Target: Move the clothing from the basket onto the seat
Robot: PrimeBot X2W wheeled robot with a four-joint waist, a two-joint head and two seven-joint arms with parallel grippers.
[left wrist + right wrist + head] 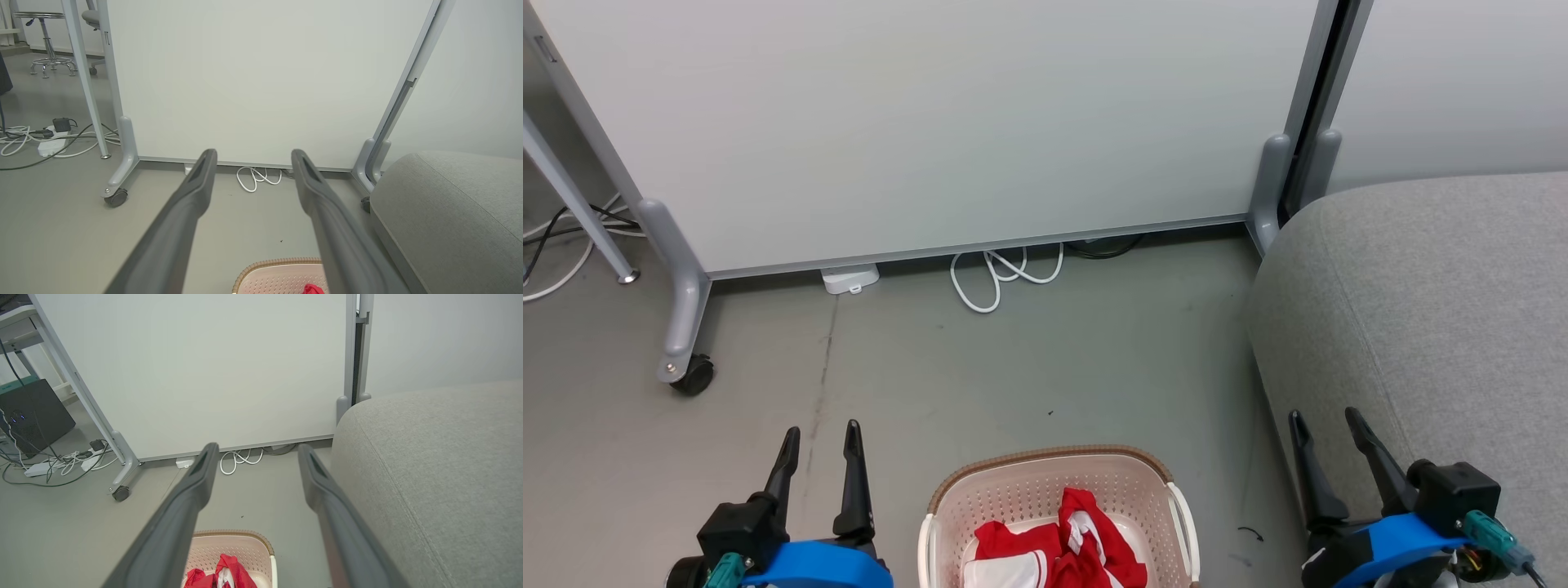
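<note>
Clothing [1062, 547]: heaped in basket [1029, 482], near you.
Left gripper [823, 429]: fingers wide, empty.
Right gripper [1323, 414]: same, beside seat [1437, 310].
Left wrist view: gives you stool [48, 45], far left.

Left gripper [251, 157] fingers spread, empty; basket [278, 269] below them, seat [449, 212] right of basket.
</note>
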